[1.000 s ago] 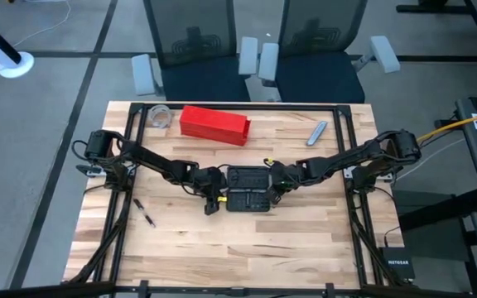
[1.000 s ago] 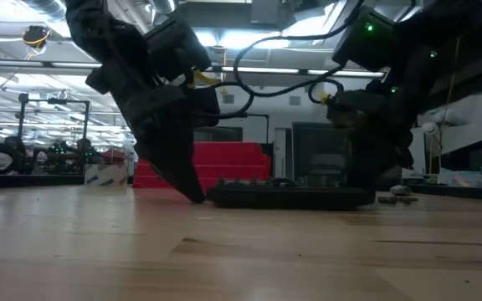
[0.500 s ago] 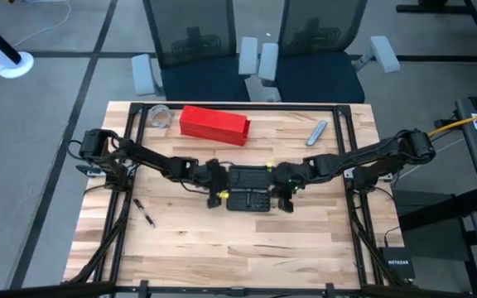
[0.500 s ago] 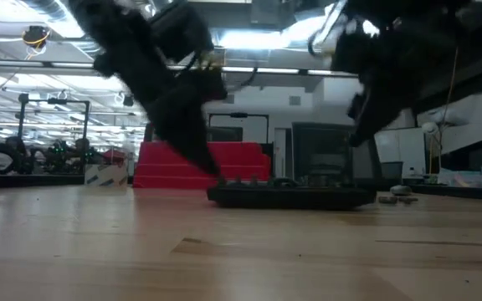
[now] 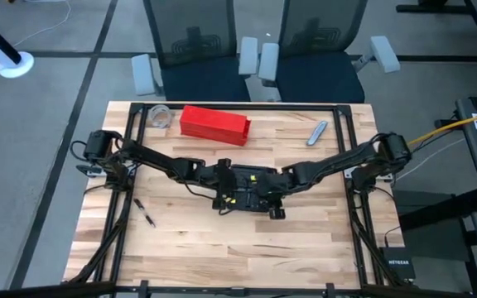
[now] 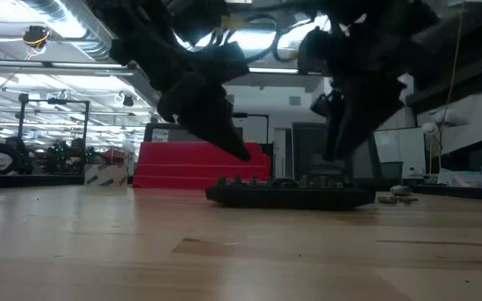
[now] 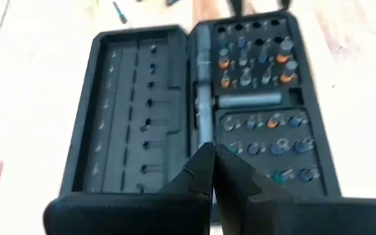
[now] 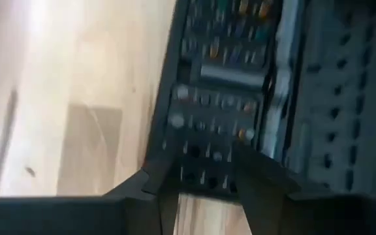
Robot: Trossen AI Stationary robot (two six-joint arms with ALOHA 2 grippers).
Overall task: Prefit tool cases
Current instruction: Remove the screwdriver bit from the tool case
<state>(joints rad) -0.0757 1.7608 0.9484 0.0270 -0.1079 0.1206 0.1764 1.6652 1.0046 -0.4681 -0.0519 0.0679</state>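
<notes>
Dead center on the surface [image 5: 305, 248] the tool case [image 7: 201, 111] lies open flat, left end effector [image 7: 213, 171] pinched shut, empty, above its 9 o'clock edge, right end effector [image 8: 198, 171] part-open, empty, at 3, so I'd fold one half slowly, hinge aligned.

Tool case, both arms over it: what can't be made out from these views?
- High view: the tool case is largely covered by the left gripper and right gripper.
- Low view: the case shows edge-on only; its insides are hidden.
- Right wrist view: motion blur; the bits are unreadable.
- Left wrist view: the shut fingers hide the hinge's near end.
- Any contact with the case: cannot tell.
</notes>
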